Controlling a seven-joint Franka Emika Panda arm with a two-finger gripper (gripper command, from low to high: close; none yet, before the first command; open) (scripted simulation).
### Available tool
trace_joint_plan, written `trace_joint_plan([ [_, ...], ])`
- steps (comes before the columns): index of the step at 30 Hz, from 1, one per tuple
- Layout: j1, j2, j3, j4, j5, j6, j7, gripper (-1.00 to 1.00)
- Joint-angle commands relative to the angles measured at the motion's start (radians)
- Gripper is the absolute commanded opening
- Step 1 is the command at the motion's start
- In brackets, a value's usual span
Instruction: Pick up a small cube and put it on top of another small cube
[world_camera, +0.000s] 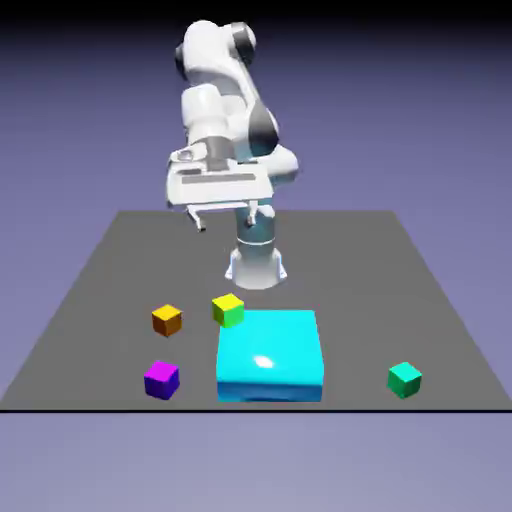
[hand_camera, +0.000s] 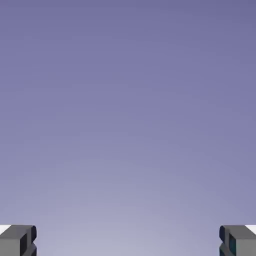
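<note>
The task is judged to be at its beginning. The white two-finger end effector is held high with its fingers wide apart, and nothing is gripped. The small magenta-topped purple cube is seen on the dark grey worktop, apart from the small orange cube with brownish sides (its intended support). Grasping, lifting and placing are all left.

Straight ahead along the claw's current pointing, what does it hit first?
Looks free: the hand view shows only backdrop beyond the open claw, no cube, block or tabletop. Depth is unclear against the plain backdrop.
</note>
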Motion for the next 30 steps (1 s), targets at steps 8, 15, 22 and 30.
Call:
trace_joint_plan([
  [8,0.221,-0.002,-0.290,0.071,-0.030,-0.059,-0.196,0.00],
  [15,0.415,-0.004,-0.544,0.132,-0.055,-0.110,-0.368,0.00],
  [22,0.608,-0.006,-0.797,0.194,-0.081,-0.161,-0.540,0.00],
  [30,0.830,-0.008,-1.087,0.265,-0.111,-0.219,-0.736,0.00],
])
